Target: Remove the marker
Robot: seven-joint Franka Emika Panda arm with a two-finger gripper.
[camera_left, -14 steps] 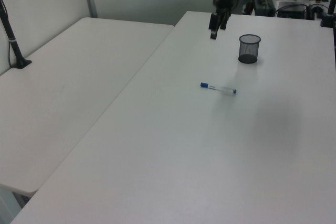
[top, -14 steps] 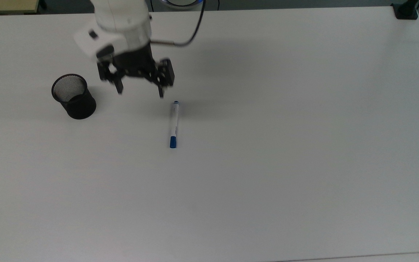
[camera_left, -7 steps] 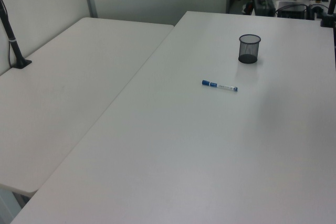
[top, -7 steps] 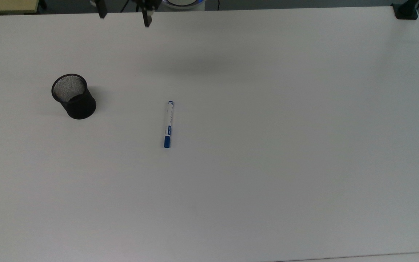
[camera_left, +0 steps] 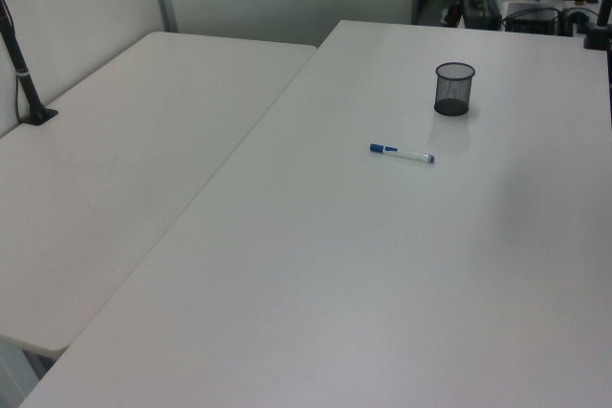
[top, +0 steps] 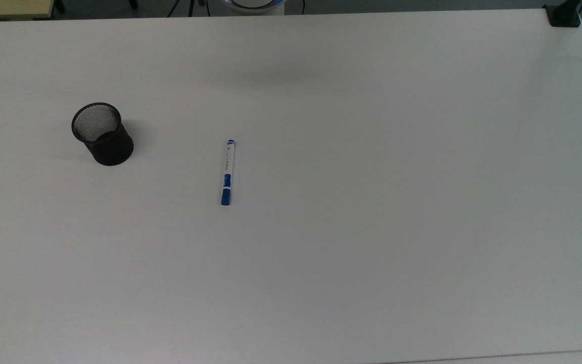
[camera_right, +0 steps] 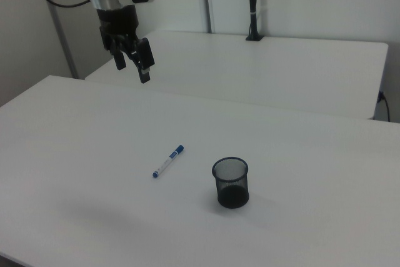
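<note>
Pincer point(camera_right: 132, 65) pulled up and away, fingers apart and empty; marker point(camera_right: 167, 161) left flat on worktop point(camera_right: 75, 129) well below it, outside mesh cup point(camera_right: 230, 182) — removal looks done.

One marker point(top: 227, 172), one black mesh cup point(top: 102, 134), and two white tables point(camera_left: 402, 265).

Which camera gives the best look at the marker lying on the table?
The top view: the marker lies there at full length, so its white barrel, blue cap and blue print can be made out. The left view shows the marker small and far off beside the mesh cup. The right view shows it slanted and small.
</note>
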